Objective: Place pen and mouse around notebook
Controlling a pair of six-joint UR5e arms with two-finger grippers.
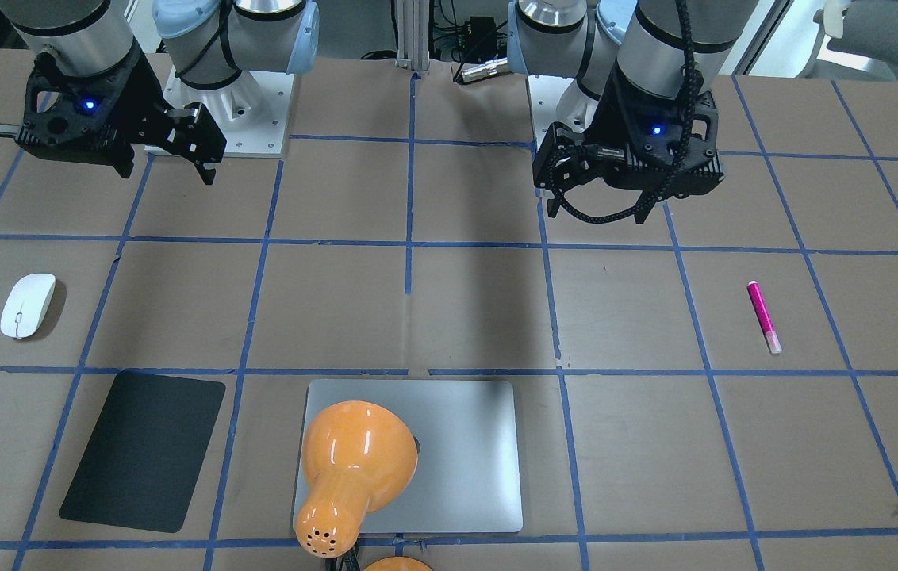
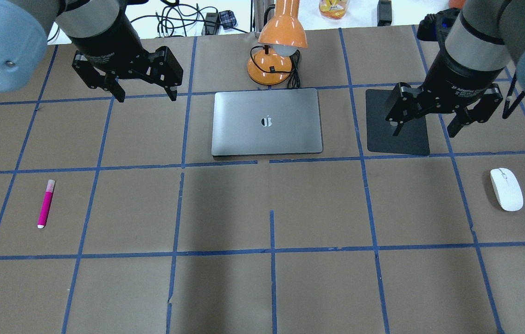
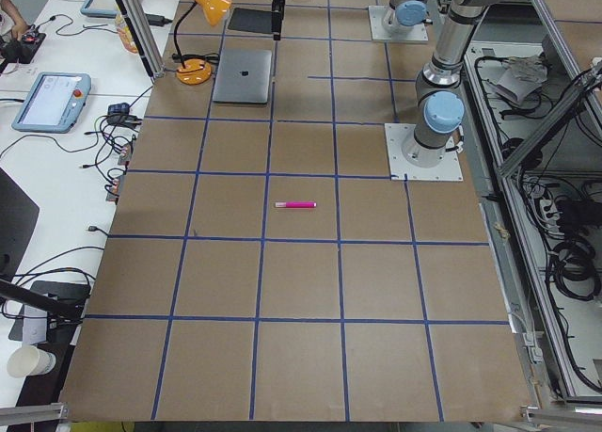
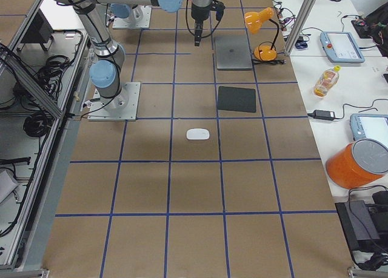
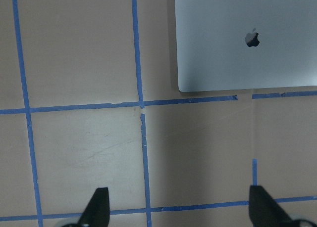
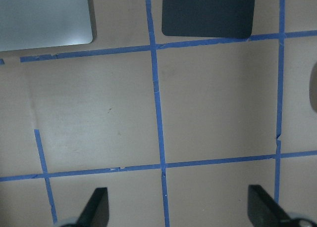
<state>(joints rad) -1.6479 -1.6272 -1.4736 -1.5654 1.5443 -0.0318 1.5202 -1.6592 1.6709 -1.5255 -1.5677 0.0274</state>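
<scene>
Left gripper (image 2: 146, 95) hangs above the worktop (image 2: 262, 287), jaws spread wide, holding nothing. Right gripper (image 2: 424, 131) likewise spread and empty, above bare worktop on the robot's side of a black pad (image 2: 383, 144). Notebook (image 2: 267, 121) lies flat and closed at the middle of the worktop edge opposite the robot, with an orange lamp (image 2: 274, 60) just beyond it. Pen (image 2: 46, 203) lies toward the worktop's left edge, well apart from the notebook. Mouse (image 2: 506, 189) sits toward the right edge, near the pad, also well apart from the notebook.
</scene>
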